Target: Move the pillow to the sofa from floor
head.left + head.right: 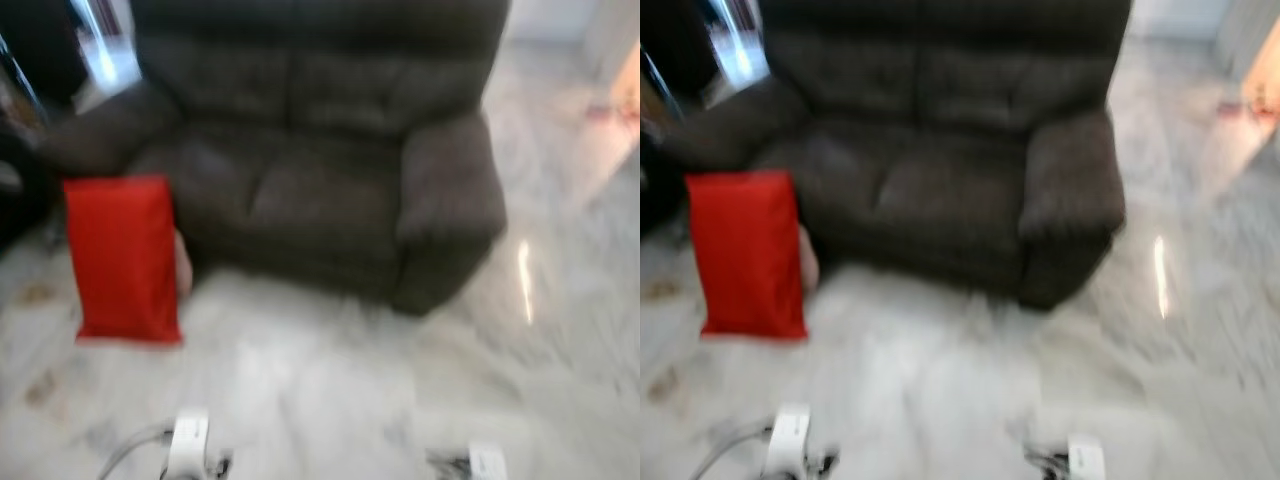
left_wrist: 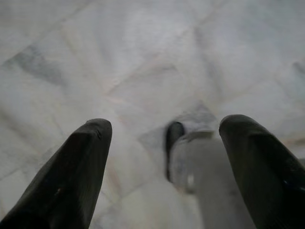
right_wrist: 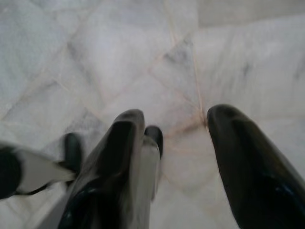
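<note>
In the left eye view, blurred by motion, a red pillow is seen standing upright on the white marble floor, leaned against the front of a dark brown sofa near its left armrest. The pillow lies ahead of both arms and closer to the left one. The tops of 2 white arms are glimpsed at the lower edge, well short of pillow and sofa.

The right eye view gives the same scene, equally blurred.

In the left wrist view, the left gripper is shown released, its 2 black fingers spread apart above bare marble tiles, nothing held between them.

In the right wrist view, the right gripper is likewise seen spread and holding nothing, pointed down at the marble floor.
</note>
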